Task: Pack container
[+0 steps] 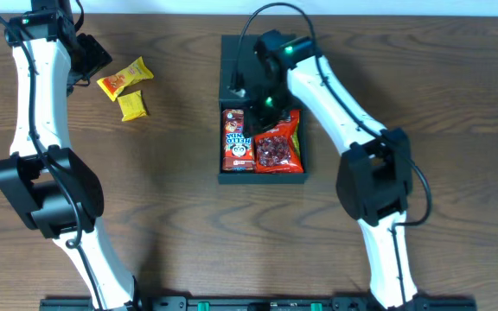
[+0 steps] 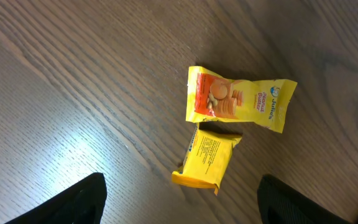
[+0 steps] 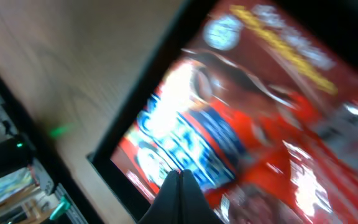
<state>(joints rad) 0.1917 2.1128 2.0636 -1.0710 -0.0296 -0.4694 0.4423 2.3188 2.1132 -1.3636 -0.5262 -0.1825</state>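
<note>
Overhead view: my open-jawed left gripper [image 1: 92, 60] sits by two yellow biscuit packets [image 1: 126, 79], likely light and crinkly, best pinched mid-body; my closed right gripper [image 1: 262, 102] hovers over the container [image 1: 262, 180].

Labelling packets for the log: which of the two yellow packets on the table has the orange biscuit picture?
The longer packet with crimped ends, the upper one in the overhead view. The squarish packet beside it is plain yellow with small print.
</note>
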